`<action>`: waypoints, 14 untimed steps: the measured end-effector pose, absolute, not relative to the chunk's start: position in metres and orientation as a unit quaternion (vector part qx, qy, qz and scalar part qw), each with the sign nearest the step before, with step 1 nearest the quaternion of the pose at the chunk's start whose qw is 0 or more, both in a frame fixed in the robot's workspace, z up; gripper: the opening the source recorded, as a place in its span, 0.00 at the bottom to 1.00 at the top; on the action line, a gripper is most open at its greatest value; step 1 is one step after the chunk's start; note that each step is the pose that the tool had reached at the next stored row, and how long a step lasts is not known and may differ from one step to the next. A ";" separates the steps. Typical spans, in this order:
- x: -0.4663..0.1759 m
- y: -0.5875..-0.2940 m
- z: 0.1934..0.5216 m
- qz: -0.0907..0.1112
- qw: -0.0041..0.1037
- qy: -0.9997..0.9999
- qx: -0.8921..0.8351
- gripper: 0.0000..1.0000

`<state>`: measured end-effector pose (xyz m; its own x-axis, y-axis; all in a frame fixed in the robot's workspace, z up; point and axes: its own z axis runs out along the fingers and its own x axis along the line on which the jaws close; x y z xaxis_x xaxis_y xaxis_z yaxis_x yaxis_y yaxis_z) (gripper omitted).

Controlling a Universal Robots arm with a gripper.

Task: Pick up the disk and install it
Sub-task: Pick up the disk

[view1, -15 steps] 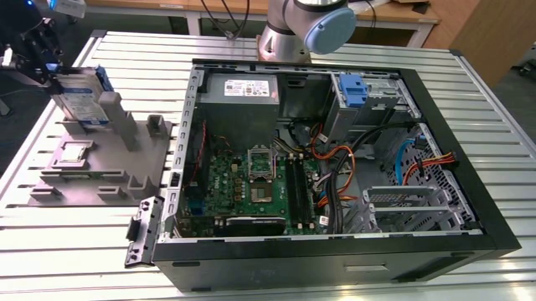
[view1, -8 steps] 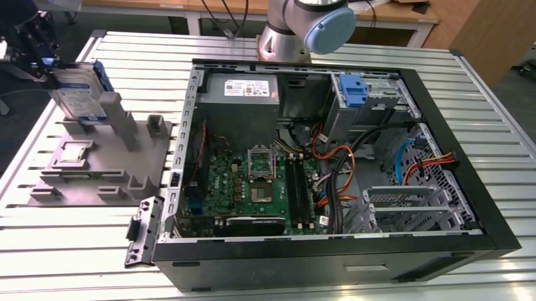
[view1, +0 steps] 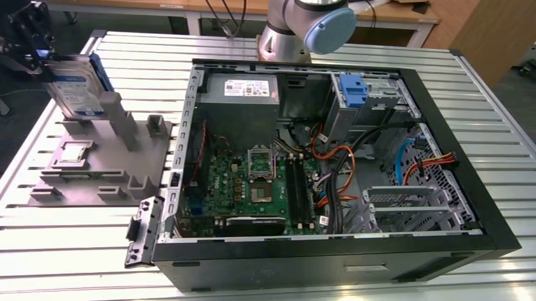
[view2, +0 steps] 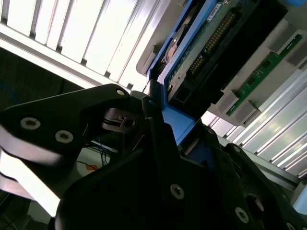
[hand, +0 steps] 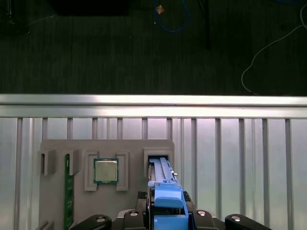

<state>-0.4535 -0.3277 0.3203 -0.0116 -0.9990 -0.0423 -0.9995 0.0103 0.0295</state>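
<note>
Holding: the disk (view1: 77,84); my gripper (view1: 42,55) is clamped on its upper end, and in the second wrist view my fingers (view2: 86,110) press against its blue carrier frame (view2: 169,103).
Disk attitude: standing on edge, slightly tilted, with the white-and-blue label facing the exterior view.
Disk position: over the grey stand (view1: 92,164), with the lower end at the stand's slot (hand: 158,162). I cannot tell whether it rests in the slot or hangs just above it.
Stand contents: a processor chip (hand: 105,170) in a square recess; a green memory stick (hand: 67,191) lying in a narrow groove.
Stand location: on the slatted metal table (view1: 75,251), at the exterior view's left, just beside the computer case (view1: 335,251).
Case: lying on its side with the panel off.
Case contents: power-supply box (view1: 243,88), green motherboard (view1: 251,185), blue-fronted drive bay (view1: 356,94), bundled cables (view1: 339,166).
Arm: my base (view1: 305,28) stands behind the case.
</note>
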 end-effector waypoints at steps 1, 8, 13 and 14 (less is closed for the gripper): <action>-0.454 -0.328 0.322 0.025 0.005 0.711 -0.703 0.37; -0.454 -0.328 0.326 0.025 0.005 0.711 -0.703 0.37; -0.454 -0.328 0.327 0.025 0.004 0.711 -0.703 0.37; -0.454 -0.328 0.328 0.025 0.004 0.711 -0.703 0.37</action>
<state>-0.4536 -0.3277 0.3281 -0.0116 -0.9990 -0.0421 -0.9995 0.0104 0.0299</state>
